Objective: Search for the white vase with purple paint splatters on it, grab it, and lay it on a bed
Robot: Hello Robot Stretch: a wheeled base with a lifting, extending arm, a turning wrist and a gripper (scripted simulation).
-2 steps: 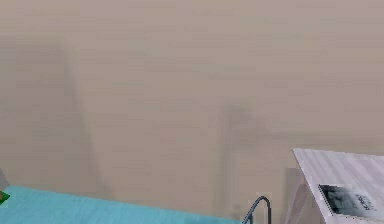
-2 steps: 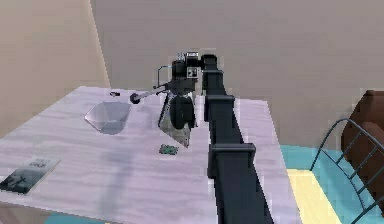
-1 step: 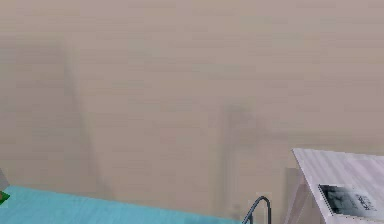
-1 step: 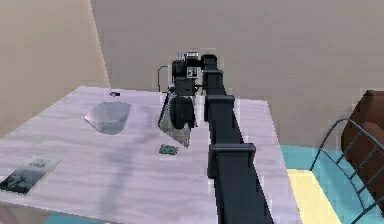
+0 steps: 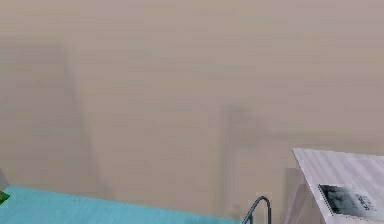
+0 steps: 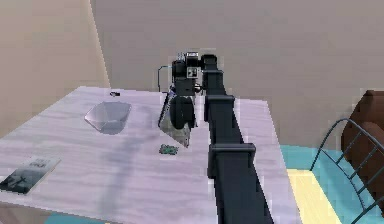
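**Where the gripper ends, the vase begins**

Because the next move depends on whether the vase is already caught, the thing to read is how it sits against the gripper, and all of that lies over the table [image 6: 120,185]. The arm [image 6: 232,150] reaches out across the table's middle from its near edge. A chair [image 6: 352,145] stands just off the table's right end. A clear bowl [image 6: 106,117] rests on the table's left half, near the far edge.

Directly below the gripper [image 6: 175,88], over the table's centre, is a pale shape with dark flecks that I take for the vase [image 6: 179,115]. Its long axis runs down from the fingers toward the tabletop, leaning slightly. I cannot tell whether it hangs clear of the table or stands on it. But the gripper holds it, though I cannot tell how the jaws are set.

A small green thing [image 6: 168,150] lies on the table just nearer than the vase.
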